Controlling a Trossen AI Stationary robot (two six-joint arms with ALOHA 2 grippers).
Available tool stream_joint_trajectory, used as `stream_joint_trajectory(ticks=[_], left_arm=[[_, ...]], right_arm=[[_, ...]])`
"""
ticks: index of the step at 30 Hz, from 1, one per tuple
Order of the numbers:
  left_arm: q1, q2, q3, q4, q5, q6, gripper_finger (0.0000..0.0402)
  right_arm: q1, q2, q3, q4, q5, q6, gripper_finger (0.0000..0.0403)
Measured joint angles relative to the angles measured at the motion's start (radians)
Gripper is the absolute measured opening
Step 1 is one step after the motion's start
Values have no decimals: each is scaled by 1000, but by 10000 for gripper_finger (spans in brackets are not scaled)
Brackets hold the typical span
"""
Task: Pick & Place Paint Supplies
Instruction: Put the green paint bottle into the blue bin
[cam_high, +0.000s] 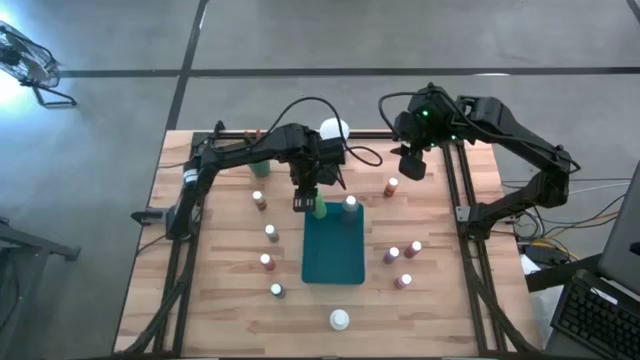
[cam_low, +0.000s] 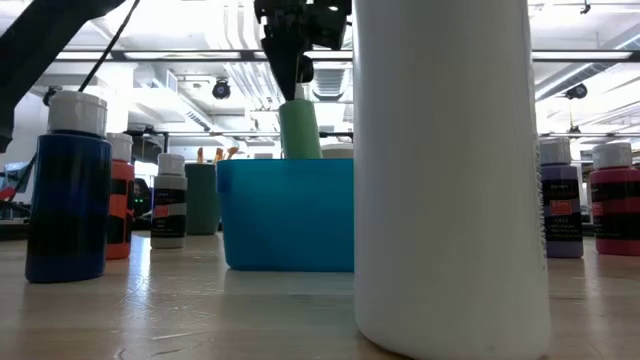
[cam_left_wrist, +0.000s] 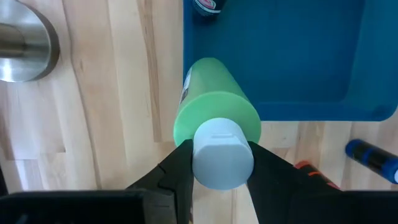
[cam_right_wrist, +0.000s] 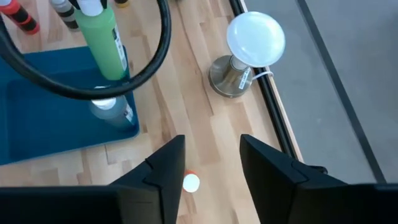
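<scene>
The green bottle (cam_left_wrist: 214, 106) hangs almost upright, cap up, over the edge of the teal tray (cam_left_wrist: 323, 74), its cap clamped by the left gripper (cam_left_wrist: 221, 165), while the right gripper (cam_right_wrist: 211, 165) stands open and empty.

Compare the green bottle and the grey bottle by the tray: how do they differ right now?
The green bottle is clamped at its white cap by the left pincer; nothing holds the grey bottle. The green one hangs over the teal tray's edge, while the grey one stands inside the tray at a corner. The green one is bright green, the grey one pale and dull. Both have white caps and sit at the same end of the tray.
</scene>
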Motion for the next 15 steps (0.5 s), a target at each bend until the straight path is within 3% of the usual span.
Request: stream_joint_trajectory(ticks=[15], left_arm=[[-7, 71, 0, 0, -6, 6, 125]], right_arm=[[-20, 4, -8, 1, 0, -20, 180]])
